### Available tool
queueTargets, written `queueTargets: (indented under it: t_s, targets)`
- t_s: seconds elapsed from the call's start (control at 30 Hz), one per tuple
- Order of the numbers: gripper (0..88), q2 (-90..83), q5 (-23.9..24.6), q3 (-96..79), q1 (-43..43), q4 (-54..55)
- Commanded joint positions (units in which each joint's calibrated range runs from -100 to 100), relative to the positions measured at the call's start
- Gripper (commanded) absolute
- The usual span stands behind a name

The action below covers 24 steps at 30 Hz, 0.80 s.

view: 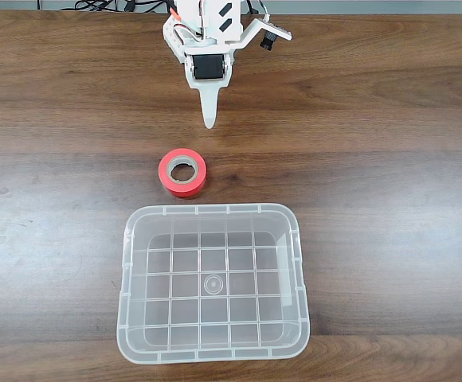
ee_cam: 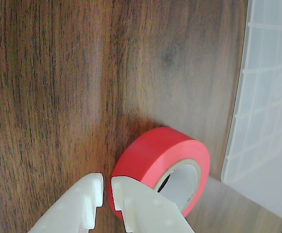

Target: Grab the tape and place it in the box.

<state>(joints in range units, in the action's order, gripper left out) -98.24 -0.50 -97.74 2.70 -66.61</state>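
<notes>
My gripper (view: 209, 119) hangs over the brown wooden table (view: 390, 119) at the top of the fixed view, with its white tip pointing down toward 6 o'clock. In the wrist view my two white fingers (ee_cam: 90, 194) come in from the bottom edge, and their tips are almost pressed together with just a thin crack between them. They hold nothing. The red tape roll (view: 182, 173) lies flat on the table, hole facing up, a little past my tip at about 7 o'clock from it in the fixed view. It is not touching me there. The clear plastic box (view: 213, 342) sits just beyond the roll at 6 o'clock, near it but apart, and nothing is inside it. In the wrist view the roll (ee_cam: 155, 150) sits just ahead of my fingertips, and the box wall (ee_cam: 262, 97) runs down the 3 o'clock side. I think the roll is light and small, so it should lift easily. Its red side looks smooth, so it could slip or roll away if I squeeze the round outside. I think the best hold is one finger down in the grey middle hole and one finger outside, pinching the wall of the ring. I would need to spread my fingers wide first.
</notes>
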Motion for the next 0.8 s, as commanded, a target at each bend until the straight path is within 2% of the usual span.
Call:
queueTargets:
  t_s: [0.0, 0.77]
  targets:
    - [1.7, -0.7, 0.3, 0.6, -0.7, 0.6]
    - [1.3, -0.7, 0.2, 0.5, -0.7, 1.1]
